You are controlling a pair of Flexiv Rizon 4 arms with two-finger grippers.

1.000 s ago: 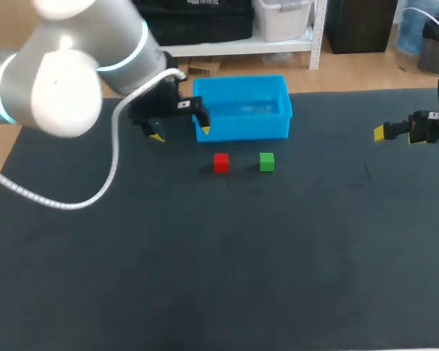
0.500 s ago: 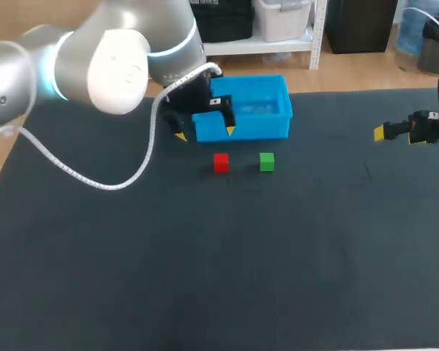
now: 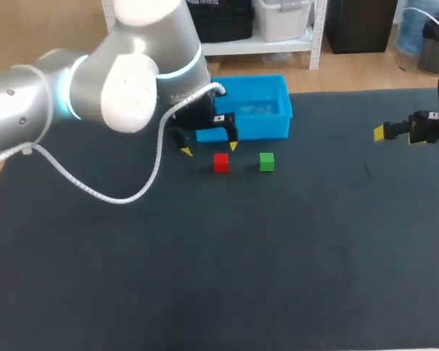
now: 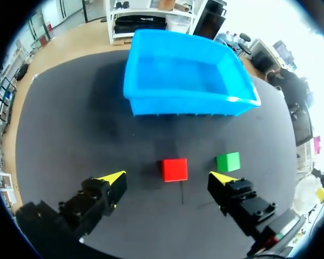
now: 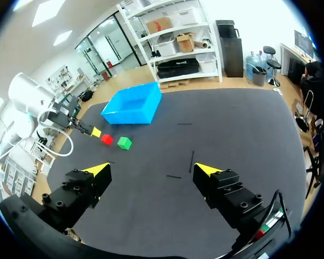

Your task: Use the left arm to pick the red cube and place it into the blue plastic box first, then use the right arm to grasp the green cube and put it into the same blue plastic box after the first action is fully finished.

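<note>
The red cube [image 3: 220,162] rests on the black table in front of the blue plastic box [image 3: 252,108], with the green cube [image 3: 267,161] just to its right. My left gripper [image 3: 208,148] hovers open just behind and left of the red cube. In the left wrist view the red cube [image 4: 174,169] lies just ahead of the open left gripper [image 4: 169,177], about midway between its tips, the green cube [image 4: 228,161] is off to one side and the empty blue box [image 4: 186,80] lies beyond. My right gripper [image 3: 395,134] stays open at the table's right edge, nothing between its fingers [image 5: 150,170].
Black mat [image 3: 219,263] covers the whole table. A white cable [image 3: 95,191] loops from the left arm over the table's left part. In the right wrist view the blue box [image 5: 133,103], red cube [image 5: 106,139] and green cube [image 5: 124,143] lie far ahead.
My left arm swung right and toward the front, carrying its open gripper from the box's left corner down to just behind the red cube. The right arm and cubes stayed put.
</note>
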